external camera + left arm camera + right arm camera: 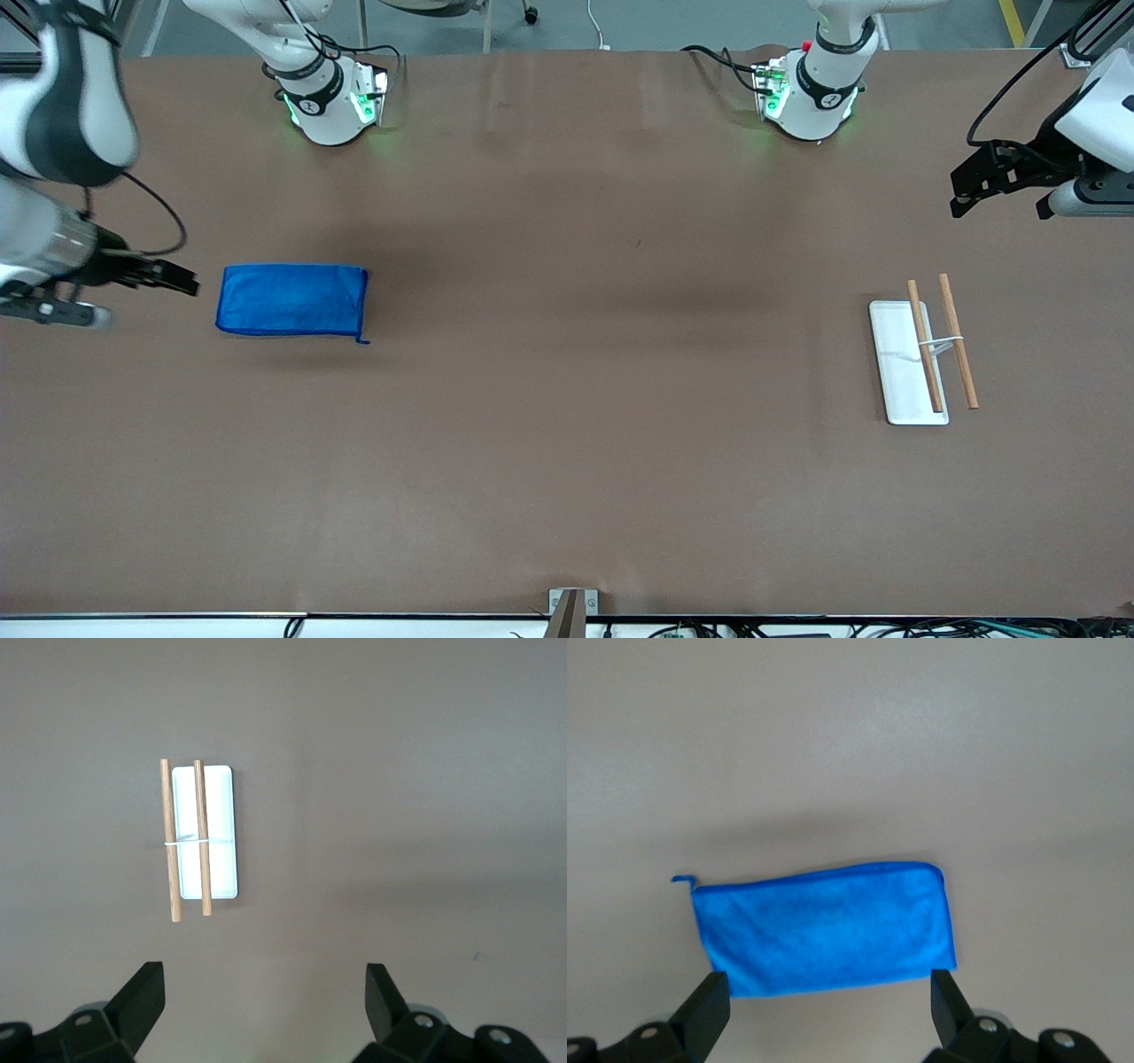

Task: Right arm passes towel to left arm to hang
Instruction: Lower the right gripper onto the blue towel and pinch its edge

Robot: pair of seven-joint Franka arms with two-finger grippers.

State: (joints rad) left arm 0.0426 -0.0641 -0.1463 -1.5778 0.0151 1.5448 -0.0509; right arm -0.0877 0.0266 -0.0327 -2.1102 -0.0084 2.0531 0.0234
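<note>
Front view: you've got towel (292,300) flat on table (567,443) toward right arm's end. Right gripper (168,276) hangs just beside it, clear of cloth. Left gripper (974,182) sits over left arm's end; rack (904,363) with two wooden rods (959,341) is nearer front camera.
Left wrist view: jaws apart, empty, rack in sight.
Right wrist view: jaws apart, empty, towel between fingertips (709,1001), untouched.

A brown table (567,425) spreads across the whole scene. Toward the left arm's end of it stands a small rack: a flat white rectangular base (899,372) with two parallel wooden rods (959,341) above it, joined by a thin white crosspiece (944,344).
</note>
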